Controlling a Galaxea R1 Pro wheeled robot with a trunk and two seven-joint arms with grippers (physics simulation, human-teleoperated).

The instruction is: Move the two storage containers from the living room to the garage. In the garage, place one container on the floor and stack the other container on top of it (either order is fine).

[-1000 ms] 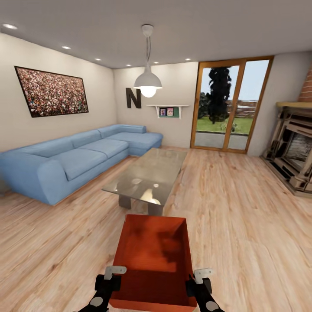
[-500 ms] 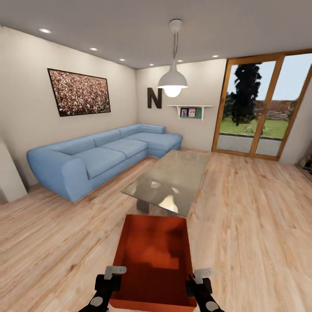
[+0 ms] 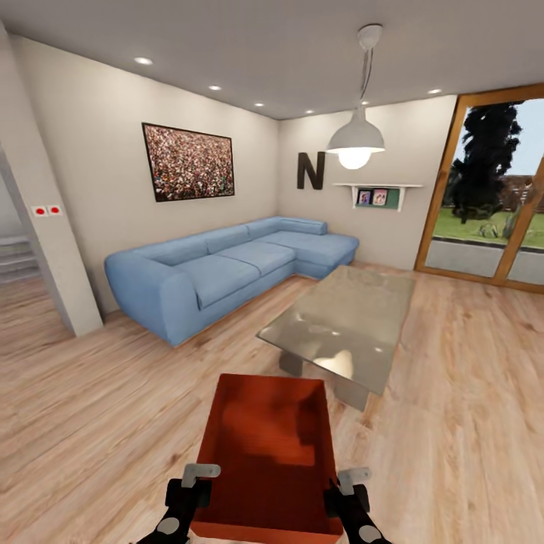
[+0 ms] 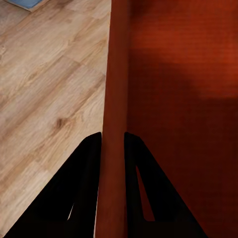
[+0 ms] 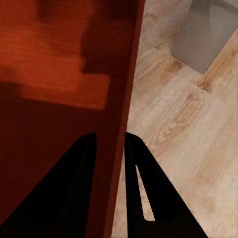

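An orange-red open-top storage container (image 3: 268, 453) hangs in front of me above the light wood floor of the living room. My left gripper (image 3: 190, 491) is shut on its left wall (image 4: 113, 124), one black finger on each side of the thin wall. On the opposite side, my right gripper (image 3: 346, 493) is shut on the right wall (image 5: 124, 119) in the same way. The container looks empty inside. The second container is out of view.
A glass-topped coffee table (image 3: 340, 321) stands just ahead to the right. A blue corner sofa (image 3: 219, 272) lines the left wall. A wall corner (image 3: 53, 249) with an opening and a low white shelf unit (image 3: 15, 261) lies at the far left. Glass doors (image 3: 491, 196) are at the right.
The whole view has swung to the left: sofa, table and glass doors slid rightward, the fireplace left the picture, and a wall corner came in at left. The container and grippers kept their place.
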